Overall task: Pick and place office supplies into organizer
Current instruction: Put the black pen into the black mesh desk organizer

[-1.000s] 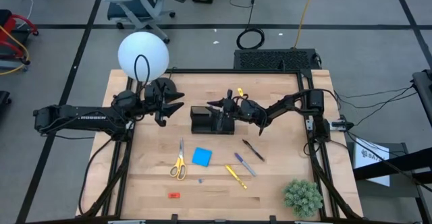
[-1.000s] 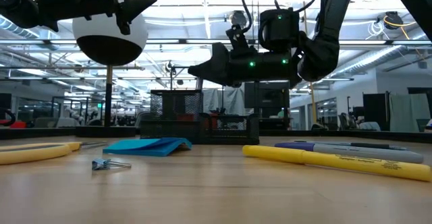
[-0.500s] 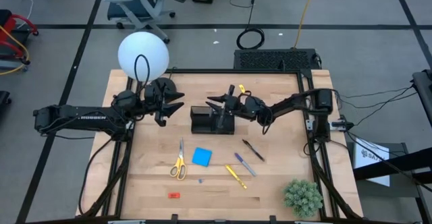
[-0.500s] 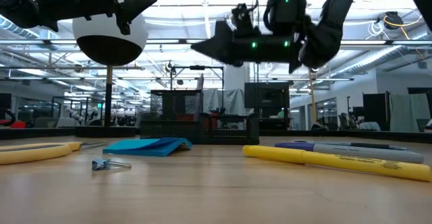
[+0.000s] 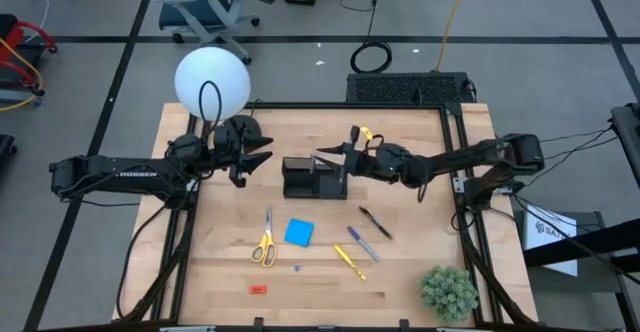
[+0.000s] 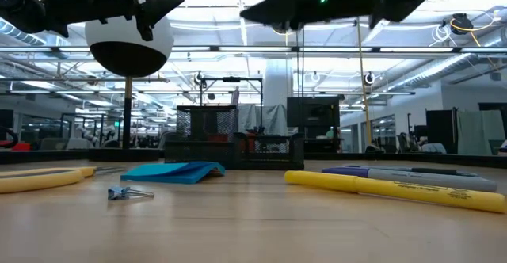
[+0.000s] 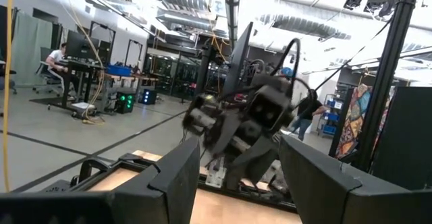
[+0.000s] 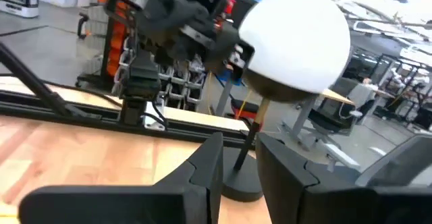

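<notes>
Black organizer at centre | right gripper above it, fingers slightly apart, empty | pens at 5 o'clock: approach low, probably

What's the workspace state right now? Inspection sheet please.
Surface: wooden table, loose items on its front half.
Job's things: organizer near the table's centre; scissors, blue pad, black pen, purple-grey pen, yellow pen, red piece all outside it.
Clutter: plant ball at the front right corner; globe lamp at the back left.
Grippers: left gripper open, empty, left of the organizer; right gripper open, empty, over it.
Cables: coil on the floor behind.
Surroundings: office chair.
</notes>
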`<move>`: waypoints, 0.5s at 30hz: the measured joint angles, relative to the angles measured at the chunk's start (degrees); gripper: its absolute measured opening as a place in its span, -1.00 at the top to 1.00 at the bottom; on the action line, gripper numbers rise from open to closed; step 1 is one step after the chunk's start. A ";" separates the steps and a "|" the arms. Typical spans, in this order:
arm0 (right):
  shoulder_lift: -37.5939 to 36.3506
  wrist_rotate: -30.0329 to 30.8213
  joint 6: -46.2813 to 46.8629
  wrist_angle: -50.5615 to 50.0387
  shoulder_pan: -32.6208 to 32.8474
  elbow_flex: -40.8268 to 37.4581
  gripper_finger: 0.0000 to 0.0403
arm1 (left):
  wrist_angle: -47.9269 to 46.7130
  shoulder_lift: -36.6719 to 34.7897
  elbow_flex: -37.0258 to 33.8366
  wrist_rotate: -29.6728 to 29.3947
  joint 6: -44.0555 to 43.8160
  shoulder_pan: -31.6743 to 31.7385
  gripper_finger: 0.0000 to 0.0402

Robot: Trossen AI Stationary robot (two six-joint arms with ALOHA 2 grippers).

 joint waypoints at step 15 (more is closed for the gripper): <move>-12.91 14.79 -2.13 -18.94 8.14 0.00 0.65 | 0.02 0.00 0.00 -0.04 -0.02 -0.02 -0.04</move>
